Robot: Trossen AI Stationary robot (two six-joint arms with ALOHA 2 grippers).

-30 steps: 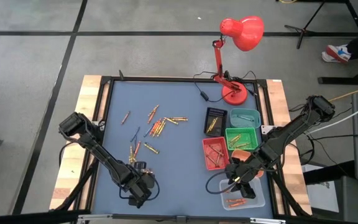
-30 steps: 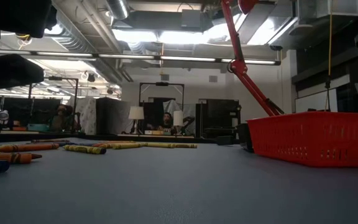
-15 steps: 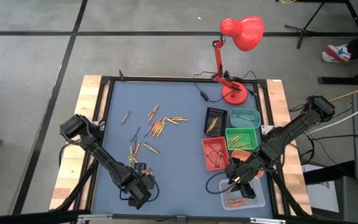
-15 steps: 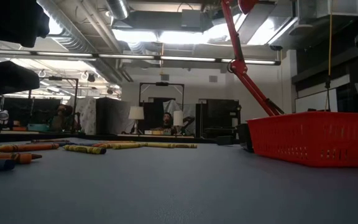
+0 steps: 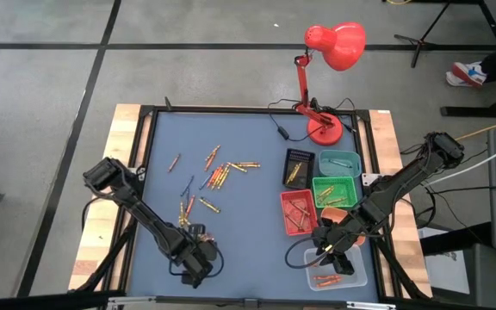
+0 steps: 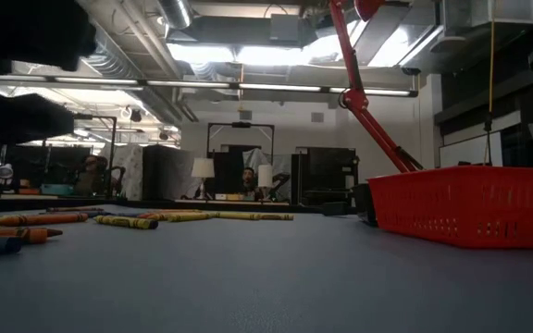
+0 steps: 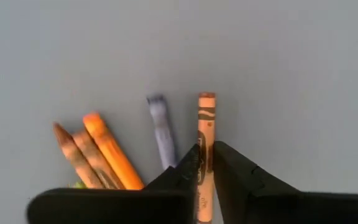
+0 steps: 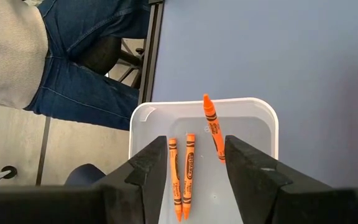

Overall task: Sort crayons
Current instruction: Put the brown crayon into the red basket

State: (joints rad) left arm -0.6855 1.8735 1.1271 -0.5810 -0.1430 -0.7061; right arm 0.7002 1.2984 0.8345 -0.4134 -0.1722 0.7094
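Observation:
My left gripper [image 5: 195, 258] is near the table's front edge, left of centre, shut on an orange crayon [image 7: 206, 124]. Below it a bluish crayon [image 7: 160, 129] and orange and brown crayons [image 7: 98, 152] lie on the blue mat. More crayons [image 5: 220, 172] lie scattered at the mat's middle left. My right gripper [image 8: 194, 165] is open and empty above a clear tray [image 8: 263, 124], in which two orange crayons [image 8: 188, 171] lie flat and a third leans on the wall. My left gripper pinches the orange crayon between its two fingertips, on the wrapped shaft [image 7: 205, 142] about halfway along the part that shows. The crayon lies level, across the fingers, and its flat end [image 7: 207, 97] sticks out past the tips. It still lies on the mat.
Black [image 5: 298, 166], teal [image 5: 343, 161], green [image 5: 338, 188] and red [image 5: 297, 213] trays stand right of centre. A red desk lamp [image 5: 325, 129] with its cord stands at the table's far edge, right of centre. A person in jeans [image 8: 73, 68] sits beyond the table's edge near the clear tray.
My left gripper has shifted a little toward the table's right edge, and has closed on the orange crayon. My right gripper has kept still.

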